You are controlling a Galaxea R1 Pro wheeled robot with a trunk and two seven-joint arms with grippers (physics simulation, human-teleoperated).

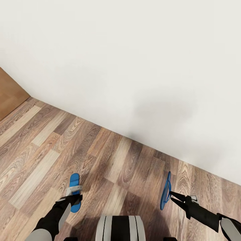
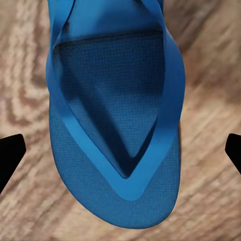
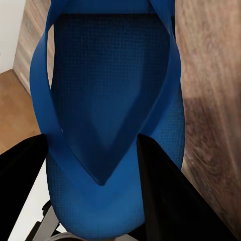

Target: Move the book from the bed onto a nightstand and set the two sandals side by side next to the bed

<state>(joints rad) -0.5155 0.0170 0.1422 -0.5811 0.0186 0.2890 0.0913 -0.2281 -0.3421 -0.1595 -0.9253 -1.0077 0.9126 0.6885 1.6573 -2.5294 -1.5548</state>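
Right gripper (image 1: 171,195), lower right of the head view, pinches one sandal (image 1: 165,191) edge-up; left gripper (image 1: 71,200), jaws wide, hovers over the other sandal (image 1: 75,183) on the floor (image 1: 110,164). Pairing seems unfinished.

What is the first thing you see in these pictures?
Two bright blue sandals jump out against the brown wood floor. The left sandal lies flat under the left gripper, whose fingers stand wide apart on either side of it. The right sandal is tipped on its edge, pinched in the right gripper, with a plain white wall behind.
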